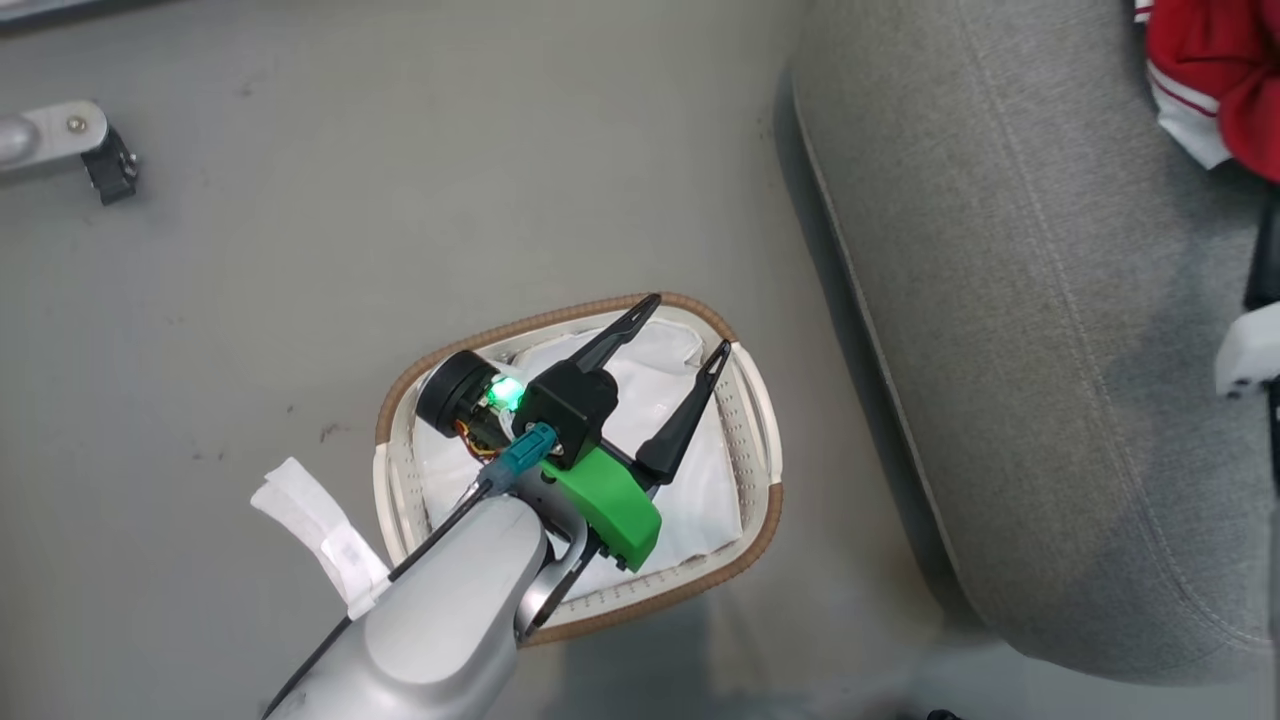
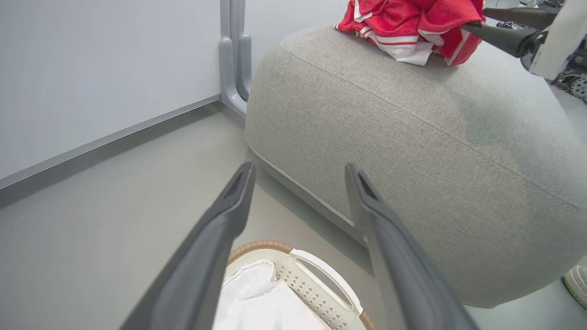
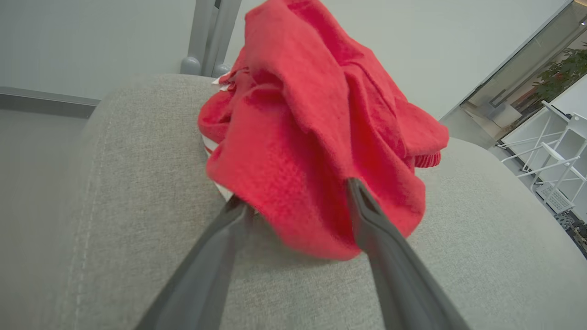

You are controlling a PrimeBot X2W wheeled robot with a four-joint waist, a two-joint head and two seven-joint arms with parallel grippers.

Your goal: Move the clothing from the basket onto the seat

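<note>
A: Starting big. Grey seat [image 1: 1000, 350] to the right of the basket [image 1: 560, 312], touching or not?

B: Not touching. Near, with a strip of floor [image 1: 300, 250] between. Tagging the basket as standing on the floor, white liner [image 1: 690, 490] inside.

A: Any red left in there?

B: None seen. Just liner wherever visible. Can't rule out a scrap under the left arm [image 1: 450, 600], which covers part of it.

A: Clothing?

B: Red clothing [image 3: 316, 137] bunched in a heap on top of the seat, well apart from the basket. White striped trim along the lower edge of the heap.

A: Right gripper [image 3: 297, 192]?

B: At the heap, fingers [image 3: 390, 256] spread wide, not pinching anything. Cloth right at their tips. Tagging as lying on the seat, not gripped.

A: Left gripper [image 1: 690, 322]?

B: Above the basket, fingers [image 1: 680, 420] wide apart, nothing between them.

A: Progress?

B: Judging it close to finished: clothes on the seat, basket seemingly down to the liner. Left to do, probably: clear the right arm from the cloth, then check the hidden bit of the basket.
</note>
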